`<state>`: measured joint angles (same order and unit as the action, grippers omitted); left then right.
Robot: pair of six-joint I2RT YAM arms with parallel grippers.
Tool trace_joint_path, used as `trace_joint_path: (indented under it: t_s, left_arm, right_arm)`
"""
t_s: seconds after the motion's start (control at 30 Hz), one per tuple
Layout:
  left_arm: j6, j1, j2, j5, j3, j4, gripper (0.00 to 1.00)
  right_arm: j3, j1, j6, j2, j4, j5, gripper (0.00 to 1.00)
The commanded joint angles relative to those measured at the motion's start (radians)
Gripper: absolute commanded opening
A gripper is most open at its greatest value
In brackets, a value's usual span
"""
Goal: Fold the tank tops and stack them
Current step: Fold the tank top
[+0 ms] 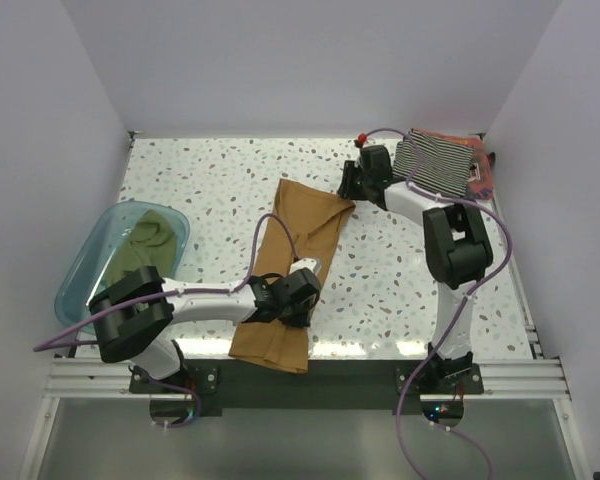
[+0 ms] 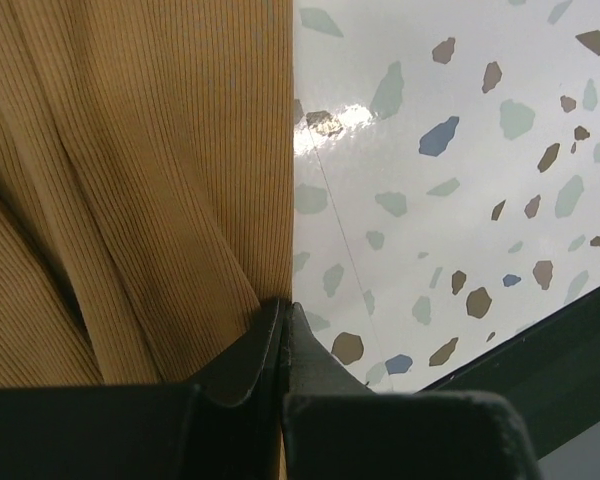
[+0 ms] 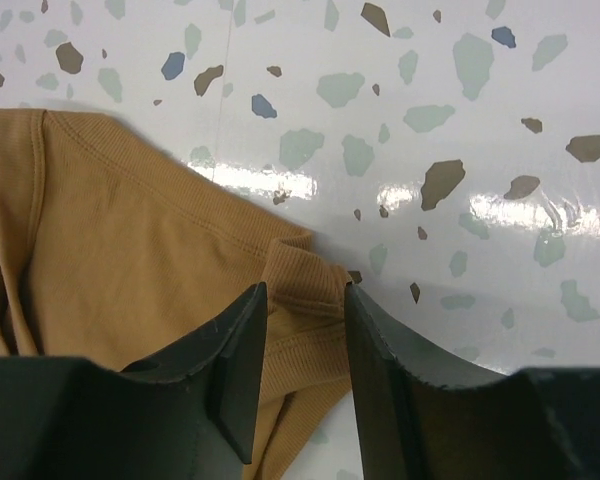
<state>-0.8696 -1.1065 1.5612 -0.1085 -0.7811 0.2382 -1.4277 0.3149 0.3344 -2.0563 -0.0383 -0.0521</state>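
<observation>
The tan-brown tank top (image 1: 302, 228) lies in a long narrow strip from the table's middle to its near edge. My left gripper (image 1: 286, 298) is shut on its right edge near the front; in the left wrist view the fingertips (image 2: 283, 308) meet at the ribbed cloth (image 2: 130, 180). My right gripper (image 1: 348, 184) is open at the top's far right corner, its jaws straddling a strap (image 3: 310, 275) of the tan cloth (image 3: 130, 240). The olive green top (image 1: 146, 240) lies in the tub. The striped top (image 1: 435, 160) sits at the back right on the reddish one (image 1: 486, 178).
The translucent teal tub (image 1: 80, 275) stands at the left. The table's dark front edge (image 2: 560, 350) is close to my left gripper. White walls enclose the speckled table on three sides.
</observation>
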Motion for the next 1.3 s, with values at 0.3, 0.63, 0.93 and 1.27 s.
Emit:
trace_joint_path:
  t_s: [0.3, 0.63, 0.93, 1.27]
  left_arm:
    - [0.037, 0.0, -0.062, 0.018, 0.031, 0.039, 0.0]
    - [0.04, 0.0, -0.069, 0.016, 0.034, 0.047, 0.0]
    - [0.041, 0.0, -0.056, 0.018, 0.028, 0.047, 0.0]
    - [0.041, 0.0, -0.053, 0.015, 0.031, 0.049, 0.0]
  right_arm:
    - [0.058, -0.011, -0.047, 0.15, -0.045, 0.025, 0.51]
    - [0.076, -0.043, -0.055, 0.096, -0.043, -0.048, 0.49]
    - [0.076, -0.05, -0.043, 0.035, -0.031, -0.106, 0.45]
    - [0.07, -0.05, 0.002, 0.013, -0.02, -0.111, 0.23]
